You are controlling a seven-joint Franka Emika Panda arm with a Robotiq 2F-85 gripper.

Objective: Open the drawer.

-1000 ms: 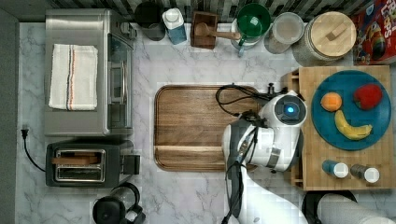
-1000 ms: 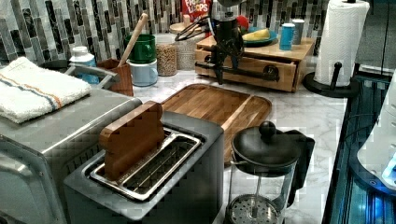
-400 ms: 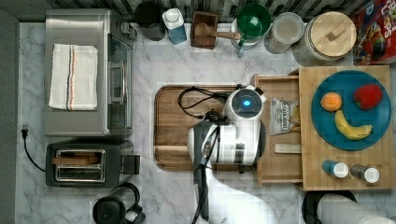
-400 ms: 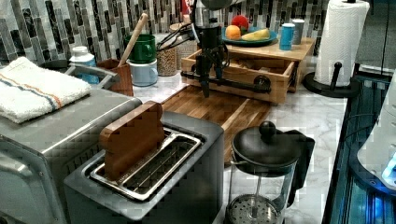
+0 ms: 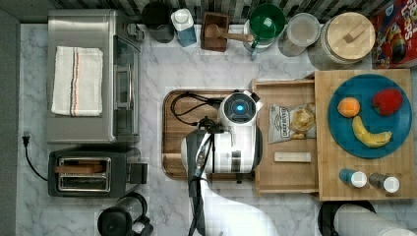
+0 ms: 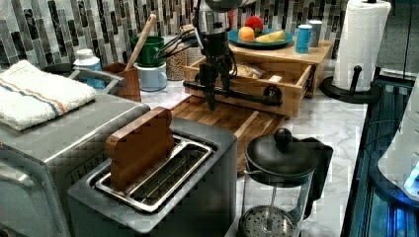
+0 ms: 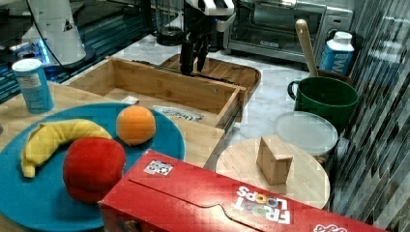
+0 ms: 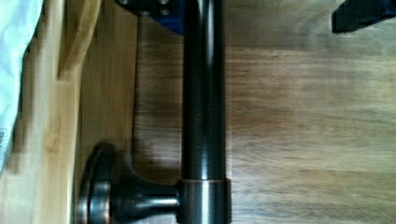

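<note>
In the left view, the gripper [image 6: 216, 85] is straddling the black bar handle [image 6: 232, 92], fingers apart around it, not clamping. The drawer [image 6: 276, 79] is sitting pulled well out, just behind the fingers. Pulling looks nearly finished; next, releasing upward. The wooden tray [image 6: 225, 114] below is leaving clearance.

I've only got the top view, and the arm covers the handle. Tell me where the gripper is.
Observer: In the left view the gripper hangs at the drawer's black handle, straddling it.
Operator: Report the grip.
Observer: Open. In the wrist view one finger is against the bar and the other stands apart from it.
Operator: Say what's beneath.
Observer: The wooden tray.
</note>
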